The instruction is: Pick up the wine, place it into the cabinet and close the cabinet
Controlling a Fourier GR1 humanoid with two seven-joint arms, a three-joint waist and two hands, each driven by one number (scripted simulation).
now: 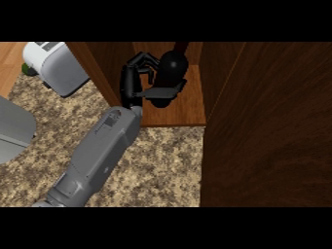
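The wine bottle [174, 63] is a dark shape held inside the open wooden cabinet. My left hand [133, 80] reaches in from the lower left and is shut on the bottle, with its fingers curled round the bottle's left side. The hand hides the lower part of the bottle, so I cannot tell whether the base touches the shelf. The cabinet door [276, 126] stands open at the right, a tall dark wood panel. My right hand shows nowhere.
A white and grey appliance [57, 68] sits on the speckled counter [161, 165] just left of the cabinet wall. A large grey object [3, 129] lies at the left edge. The open door blocks the whole right side.
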